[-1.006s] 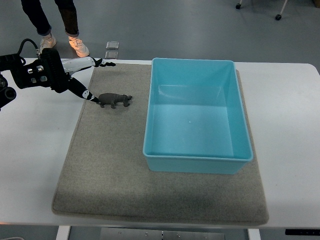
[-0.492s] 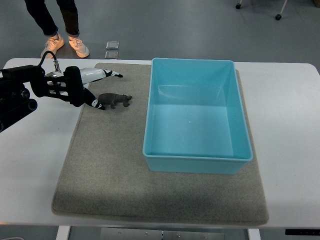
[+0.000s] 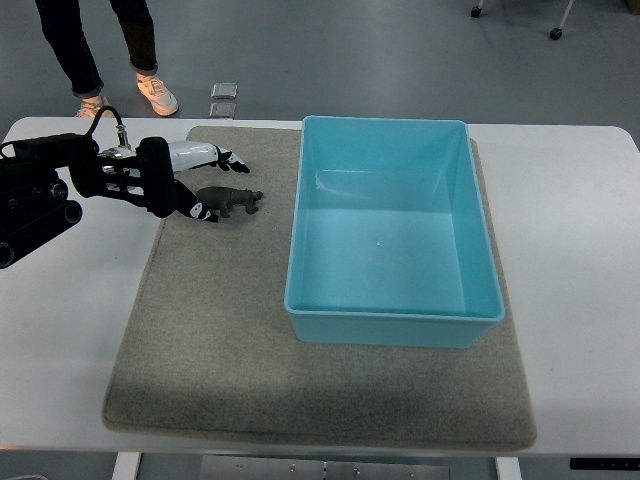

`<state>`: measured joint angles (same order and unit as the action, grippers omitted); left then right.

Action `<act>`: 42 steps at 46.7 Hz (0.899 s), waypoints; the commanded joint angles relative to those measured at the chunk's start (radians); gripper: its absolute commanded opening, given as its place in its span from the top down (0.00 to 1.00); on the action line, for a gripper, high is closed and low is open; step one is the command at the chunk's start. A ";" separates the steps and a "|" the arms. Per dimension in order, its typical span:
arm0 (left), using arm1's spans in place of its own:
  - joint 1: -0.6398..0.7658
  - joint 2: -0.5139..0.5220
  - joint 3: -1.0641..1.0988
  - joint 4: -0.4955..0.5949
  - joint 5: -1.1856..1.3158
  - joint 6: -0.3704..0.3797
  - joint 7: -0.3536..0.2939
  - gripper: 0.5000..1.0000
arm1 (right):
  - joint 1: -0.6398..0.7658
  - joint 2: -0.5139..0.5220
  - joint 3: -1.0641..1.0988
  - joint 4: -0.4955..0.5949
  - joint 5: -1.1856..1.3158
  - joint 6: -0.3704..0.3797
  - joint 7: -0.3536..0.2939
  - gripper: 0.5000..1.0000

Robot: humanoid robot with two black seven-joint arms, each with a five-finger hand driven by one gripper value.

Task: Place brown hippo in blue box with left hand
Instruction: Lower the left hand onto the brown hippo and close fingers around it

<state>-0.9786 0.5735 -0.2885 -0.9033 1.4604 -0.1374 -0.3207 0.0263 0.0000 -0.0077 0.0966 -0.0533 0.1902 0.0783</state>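
Note:
The small brown hippo (image 3: 230,200) stands on the grey mat (image 3: 230,330), left of the blue box (image 3: 395,315). My left hand (image 3: 205,185) comes in from the left edge and brackets the hippo's rear. Its upper fingers (image 3: 228,157) are stretched out beyond the far side of the toy, and a lower finger touches its rear end at the left. The fingers are spread and have not closed on the toy. The blue box is empty and sits on the right half of the mat. My right hand is out of view.
A white table (image 3: 580,220) carries the mat. A person's legs and shoes (image 3: 155,92) stand on the floor beyond the table's far left corner. Two small grey items (image 3: 224,98) lie on the floor there.
My left hand has moved to the right and slightly down, closing in around the hippo's rear. The hippo and the box have stayed in place.

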 commanded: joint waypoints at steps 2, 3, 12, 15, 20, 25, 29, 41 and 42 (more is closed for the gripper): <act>-0.005 0.000 0.000 0.000 0.001 -0.002 0.000 0.51 | 0.000 0.000 0.000 0.000 0.001 0.000 0.000 0.13; -0.005 0.002 0.000 0.000 0.001 -0.002 0.000 0.53 | 0.000 0.000 0.000 0.000 0.001 0.000 0.000 0.13; -0.012 0.002 0.002 -0.005 0.003 -0.004 0.000 0.74 | 0.000 0.000 0.000 0.000 0.001 0.000 0.001 0.13; -0.014 0.002 0.012 -0.005 0.003 -0.004 0.000 0.74 | 0.000 0.000 0.000 0.000 0.000 0.000 0.001 0.13; -0.015 0.003 0.032 -0.006 0.001 -0.004 0.000 0.73 | 0.001 0.000 0.000 0.000 0.000 0.000 0.000 0.13; -0.015 0.003 0.032 -0.006 0.001 -0.004 -0.001 0.71 | 0.000 0.000 0.000 0.000 0.000 0.000 0.000 0.13; -0.015 0.003 0.032 -0.006 0.001 -0.004 0.000 0.70 | 0.000 0.000 0.000 0.000 0.001 0.000 0.001 0.13; -0.019 0.005 0.035 -0.008 0.001 -0.004 -0.001 0.85 | 0.001 0.000 0.000 0.000 0.001 0.000 0.001 0.13; -0.019 0.005 0.038 -0.008 0.001 -0.004 0.000 0.88 | 0.000 0.000 0.000 0.000 0.000 0.000 0.000 0.13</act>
<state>-0.9958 0.5780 -0.2551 -0.9105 1.4619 -0.1413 -0.3207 0.0267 0.0000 -0.0077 0.0966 -0.0525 0.1902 0.0792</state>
